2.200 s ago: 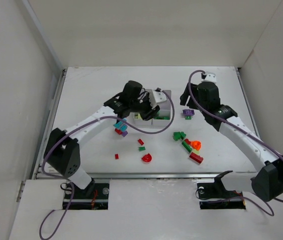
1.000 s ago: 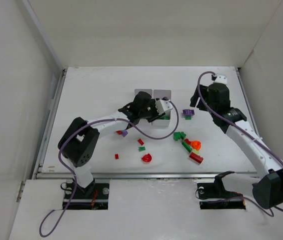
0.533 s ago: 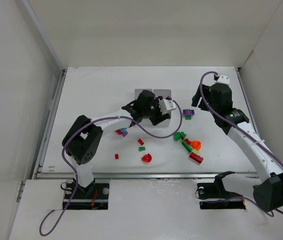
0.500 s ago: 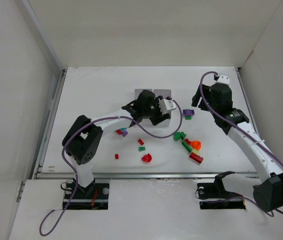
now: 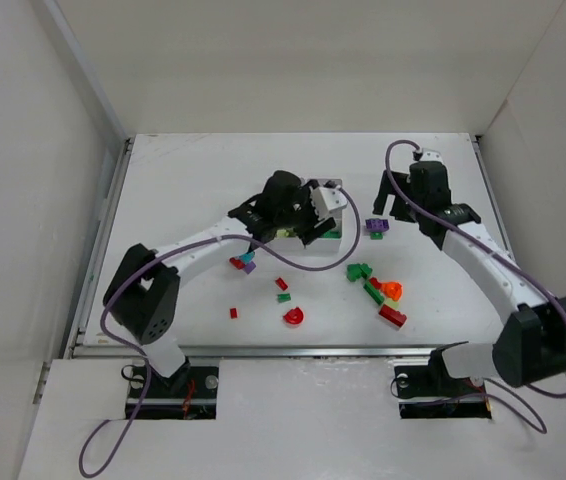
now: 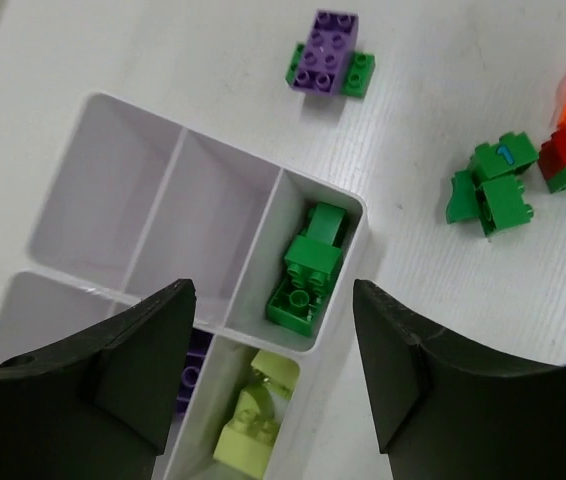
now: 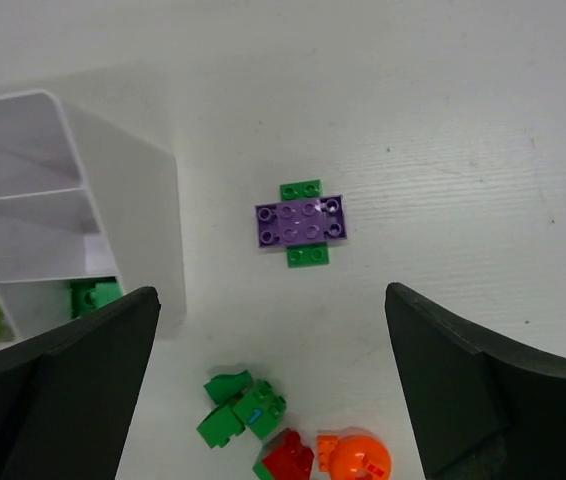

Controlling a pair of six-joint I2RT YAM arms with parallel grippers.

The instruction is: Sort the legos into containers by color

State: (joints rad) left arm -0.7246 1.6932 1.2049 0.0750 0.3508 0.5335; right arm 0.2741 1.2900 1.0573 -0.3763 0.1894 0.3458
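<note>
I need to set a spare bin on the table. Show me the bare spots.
Bare: the table left of the tray, and the far strip behind it. Crowded: loose bricks on the near side of the tray, and the green-orange-red cluster at right.

A single readable mark, seen from my left wrist camera: the digit "1", printed in blue on one face of a green brick (image 6: 504, 155). The brick lies in a small green cluster on the white bench (image 6: 433, 90). From my right wrist camera the blue mark on that brick shows only as a speck, too small to read. From above it cannot be made out.
</note>
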